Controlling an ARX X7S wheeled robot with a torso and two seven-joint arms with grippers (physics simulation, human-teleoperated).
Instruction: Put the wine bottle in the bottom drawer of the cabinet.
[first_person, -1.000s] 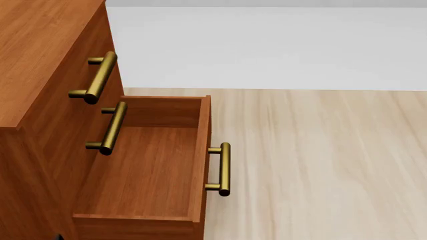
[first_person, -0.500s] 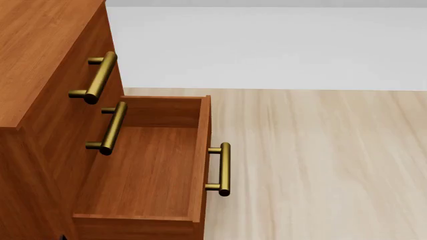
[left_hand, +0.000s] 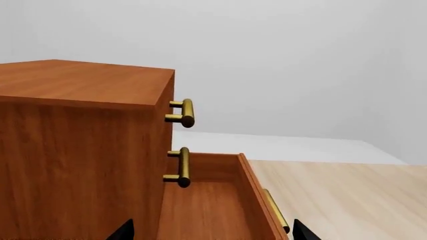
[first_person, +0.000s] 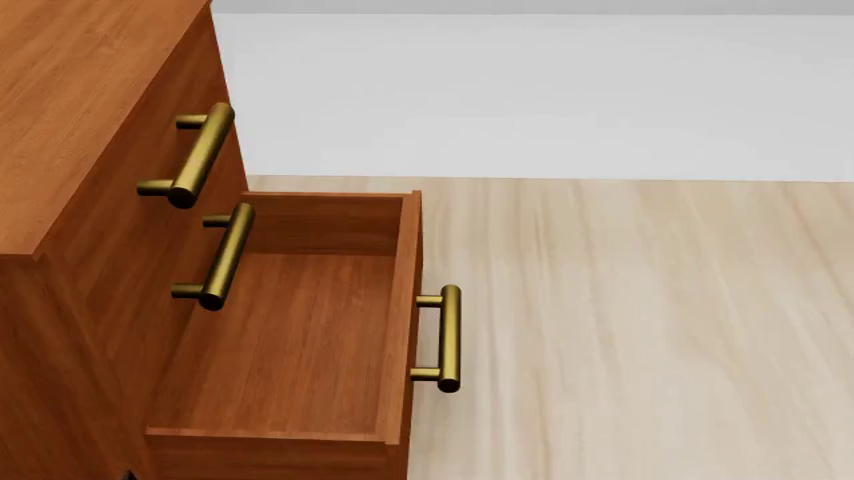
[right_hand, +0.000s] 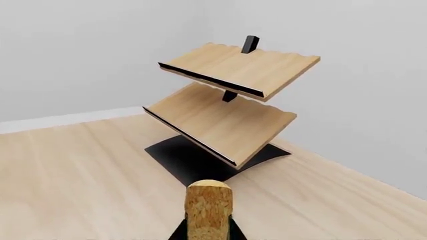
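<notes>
My right jaws were clamped on the wine bottle. Only its tan cork showed in my right wrist view, standing upright between the two dark fingertips at the lower edge. I judged the grip sat at the neck so the bottle would hang plumb and could go down into a box without tipping. Beyond the cork stood a pale wooden rack with two tilted shelves on a black base, resting on the light wood floor near the corner of the white walls. The bottle was therefore well apart from its goal and turned away from it.

The cabinet stood at the left of my head view, its two upper drawers shut. The bottom drawer was pulled well out over the floor, its brass handle facing away from the cabinet and its inside bare. It stood open, I took it, to receive the bottle.

My left jaws hung at the near side of that open drawer, beside the cabinet's side. Only the two dark tips showed at the frame's edge, wide apart and holding nothing. Carrying the bottle over still remained.
</notes>
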